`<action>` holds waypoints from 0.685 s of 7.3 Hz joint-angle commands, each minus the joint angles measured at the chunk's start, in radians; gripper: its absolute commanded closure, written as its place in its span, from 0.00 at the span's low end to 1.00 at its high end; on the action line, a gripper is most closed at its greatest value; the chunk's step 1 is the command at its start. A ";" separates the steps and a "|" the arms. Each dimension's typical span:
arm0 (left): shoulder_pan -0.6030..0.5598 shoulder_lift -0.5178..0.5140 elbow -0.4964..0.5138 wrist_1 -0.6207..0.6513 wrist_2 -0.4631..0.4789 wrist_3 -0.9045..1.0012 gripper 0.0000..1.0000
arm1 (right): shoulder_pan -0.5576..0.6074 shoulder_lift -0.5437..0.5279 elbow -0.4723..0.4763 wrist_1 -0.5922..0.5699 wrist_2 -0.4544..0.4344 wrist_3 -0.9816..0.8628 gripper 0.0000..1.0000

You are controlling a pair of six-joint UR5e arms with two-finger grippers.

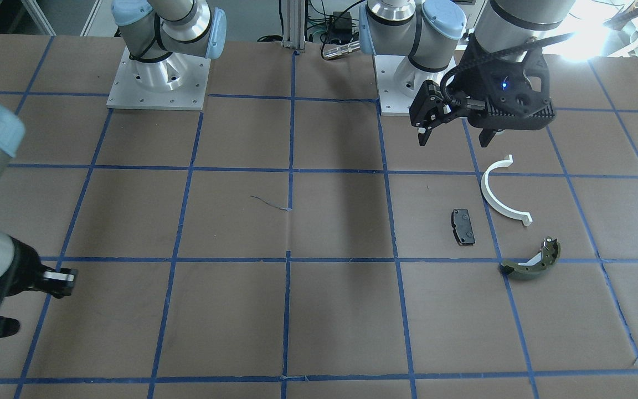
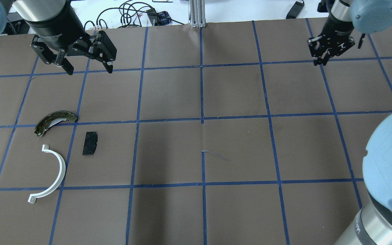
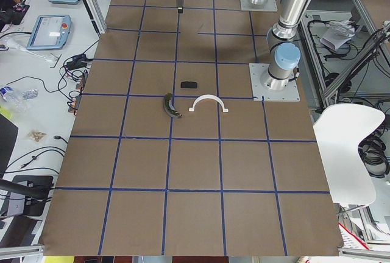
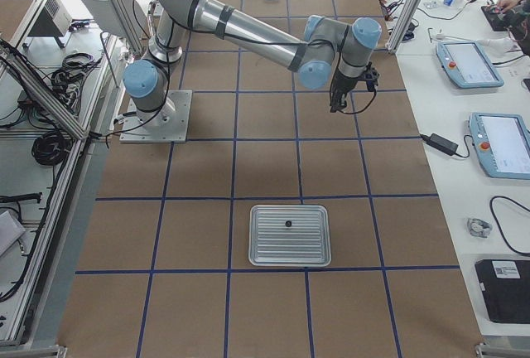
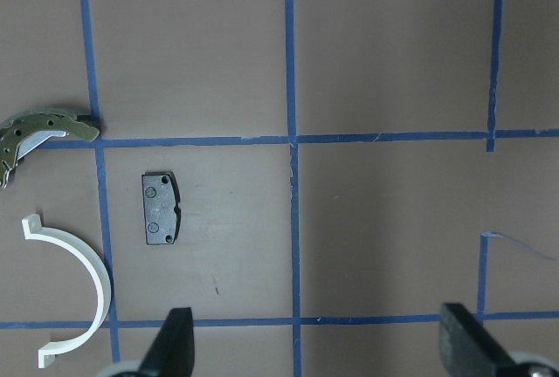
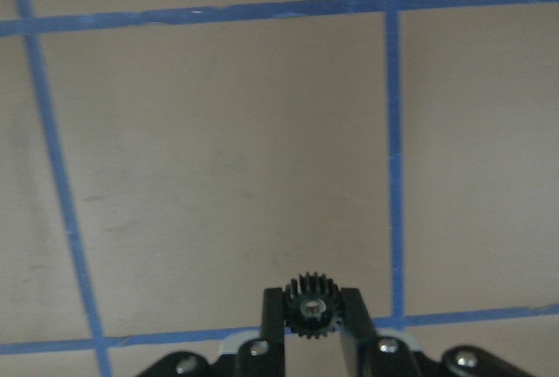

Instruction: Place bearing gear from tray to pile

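Observation:
My right gripper [image 6: 313,309] is shut on a small black toothed gear [image 6: 311,305] and holds it above bare table; it shows at the far right in the overhead view [image 2: 320,61]. The metal tray [image 4: 290,250] lies on the table near the right end, with a small dark part [image 4: 287,224] on it. The pile lies on the left side: a white half-ring [image 2: 58,170], a black pad [image 2: 90,143] and an olive brake shoe [image 2: 53,121]. My left gripper [image 2: 87,69] is open and empty, raised beyond the pile.
Brown table cover with a blue tape grid. Both arm bases [image 1: 158,77] stand at the robot's edge. Cables and an aluminium post [image 2: 197,13] sit beyond the far edge. Tablets and cables lie on side benches [image 4: 472,68].

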 commanded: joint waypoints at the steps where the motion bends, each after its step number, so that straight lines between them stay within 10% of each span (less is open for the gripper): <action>1: 0.000 0.000 0.002 0.000 0.000 0.000 0.00 | 0.178 0.008 0.004 -0.001 0.067 0.197 0.85; 5: 0.002 0.000 -0.002 0.000 0.000 0.000 0.00 | 0.363 0.023 0.195 -0.298 0.123 0.507 0.85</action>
